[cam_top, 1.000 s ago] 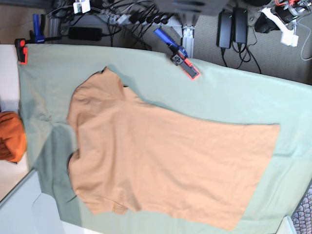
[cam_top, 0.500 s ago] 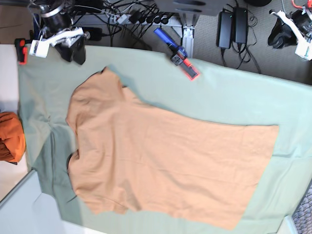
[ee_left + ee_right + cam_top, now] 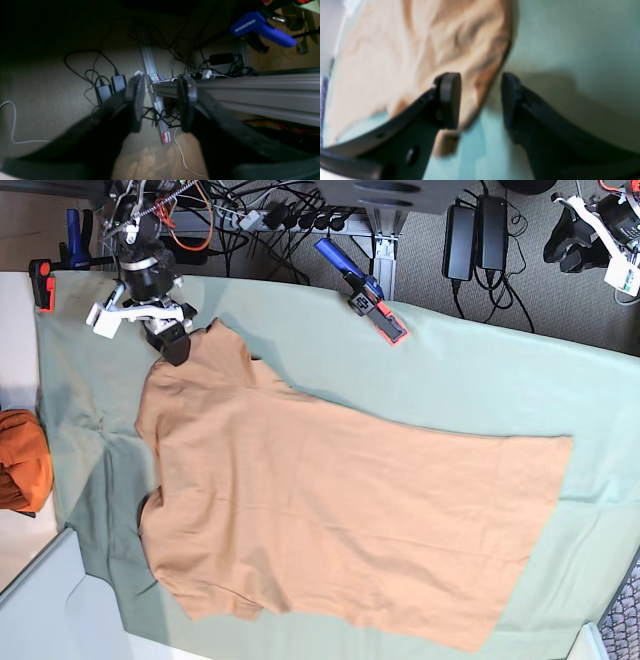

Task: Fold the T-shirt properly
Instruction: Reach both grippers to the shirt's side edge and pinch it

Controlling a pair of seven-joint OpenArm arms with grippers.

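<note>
A robot with two arms stands over a table covered by a pale green sheet (image 3: 470,370), on which the T-shirt (image 3: 340,510) lies spread flat and unfolded, collar end toward the left of the base view and hem toward the right; the right pincer (image 3: 172,338) hovers at the upper sleeve corner of the shirt, and its wrist view shows the jaws apart and empty, with the curved sleeve edge running between the two fingers (image 3: 448,100); the step in hand looks like taking hold of that sleeve to start the first fold, and doing it well probably means lowering until one finger slides under the cloth edge, closing on the shirt alone without pinching the sheet beneath, then lifting slowly so the fabric does not drag or bunch; the left pincer (image 3: 160,105) is off the table at the far upper right of the base view, its jaws apart with nothing between them, looking down at floor cables and an aluminium rail (image 3: 250,87); the shirt is a plain light peach-tan, short-sleeved, soft, with faint wrinkles and no print; a blue and red clamp (image 3: 365,290) grips the sheet's far edge, and a darker orange cloth bundle (image 3: 20,460) sits beyond the sheet at the left.
</note>
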